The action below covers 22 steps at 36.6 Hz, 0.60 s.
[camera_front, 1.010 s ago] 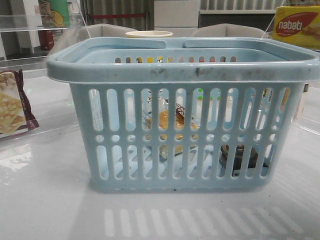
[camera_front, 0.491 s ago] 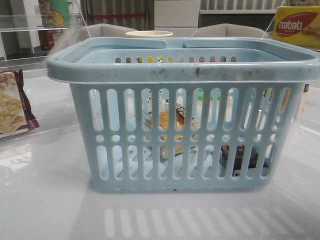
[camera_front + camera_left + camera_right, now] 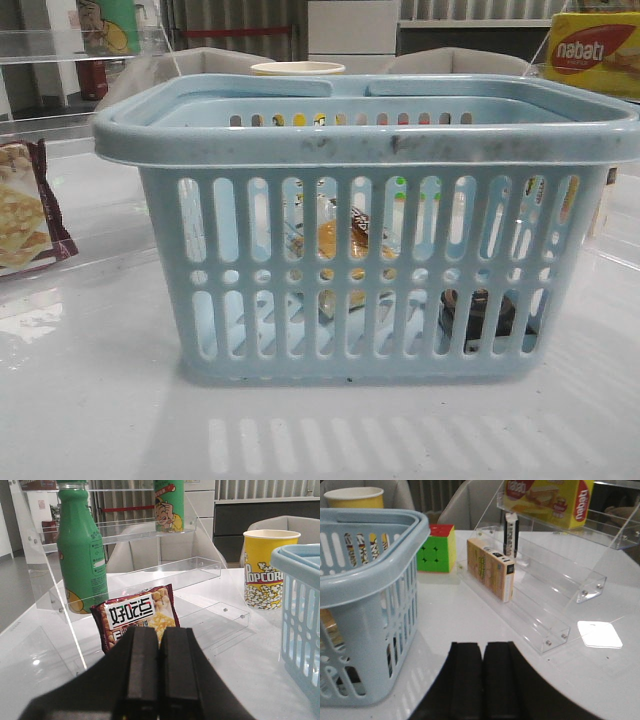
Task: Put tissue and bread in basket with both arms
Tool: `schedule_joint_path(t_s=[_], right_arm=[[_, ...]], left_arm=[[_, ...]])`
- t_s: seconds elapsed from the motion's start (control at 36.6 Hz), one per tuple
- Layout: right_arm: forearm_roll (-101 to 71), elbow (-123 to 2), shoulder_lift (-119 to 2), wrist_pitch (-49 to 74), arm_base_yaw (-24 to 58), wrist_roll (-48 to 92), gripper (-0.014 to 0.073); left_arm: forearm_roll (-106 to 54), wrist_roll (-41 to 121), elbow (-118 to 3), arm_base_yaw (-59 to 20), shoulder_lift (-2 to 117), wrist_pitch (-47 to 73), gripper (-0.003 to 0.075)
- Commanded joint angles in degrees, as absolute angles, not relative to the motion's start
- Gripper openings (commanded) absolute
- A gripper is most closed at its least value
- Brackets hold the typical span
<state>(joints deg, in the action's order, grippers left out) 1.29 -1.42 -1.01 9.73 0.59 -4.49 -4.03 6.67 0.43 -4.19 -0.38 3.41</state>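
- Two things sit inside my big light-blue plastic basket (image 3: 365,225): the golden bread packet (image 3: 345,245) and the small dark tissue pack (image 3: 478,315).
- Both my grippers, left (image 3: 159,680) and right (image 3: 483,680), are pressed together, holding nothing, so I think I'm done.

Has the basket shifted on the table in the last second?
No. In the front view the basket sits the same against the cracker bag and nabati box.

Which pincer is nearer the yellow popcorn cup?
Left. The left pincer, shut, faces the yellow popcorn cup across bare table; the right pincer sees only its rim beyond the light-blue slotted plastic basket.
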Motion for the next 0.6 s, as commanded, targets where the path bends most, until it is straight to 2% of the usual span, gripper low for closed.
schedule_joint_path(t_s=[0.0, 0.57], right_arm=[[0.44, 1.43, 0.79, -2.24, -1.36, -4.07, 0.0056], [0.38, 1.71, 1.61, -3.59, -1.55, -3.94, 0.0056]], left_arm=[[-4.63, 6.13, 0.42, -4.11, -1.32, -1.16, 0.0091], [-4.63, 6.13, 0.42, -4.11, -1.32, -1.16, 0.0091]])
